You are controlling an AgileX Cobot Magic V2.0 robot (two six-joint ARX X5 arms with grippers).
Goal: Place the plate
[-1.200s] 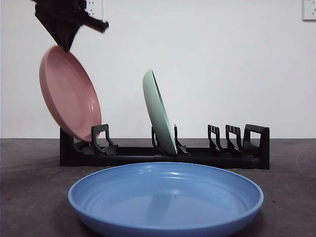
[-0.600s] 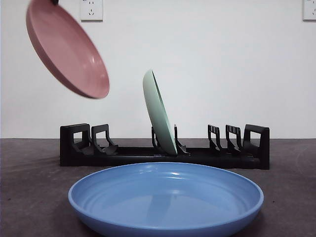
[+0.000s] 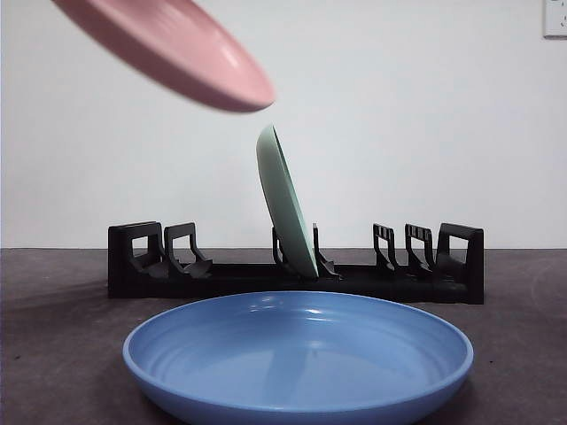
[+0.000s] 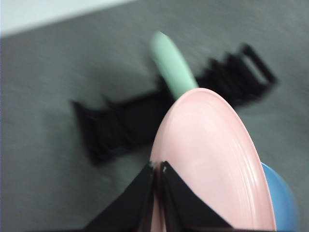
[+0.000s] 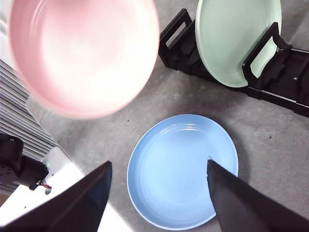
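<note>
My left gripper [image 4: 158, 167] is shut on the rim of a pink plate [image 4: 212, 159], which hangs high in the air, tilted nearly flat, above the left part of the black dish rack [image 3: 292, 266]. The same pink plate [image 3: 177, 40] shows blurred at the top of the front view and large in the right wrist view [image 5: 84, 53]. A green plate [image 3: 285, 202] stands upright in the rack's middle slot. A blue plate [image 3: 297, 359] lies flat on the table in front of the rack. My right gripper [image 5: 157, 169] hovers open high above the blue plate [image 5: 181, 169].
The rack's left slots [image 3: 164, 252] and right slots [image 3: 416, 252] stand free. The dark table [image 3: 62, 336] ends at a white wall. In the right wrist view, the table's edge and a white surface [image 5: 53, 169] lie beside the blue plate.
The pink plate has been lifted out of the rack's left end, up and to the right, and tipped from nearly upright to nearly flat. The green and blue plates have not moved.
</note>
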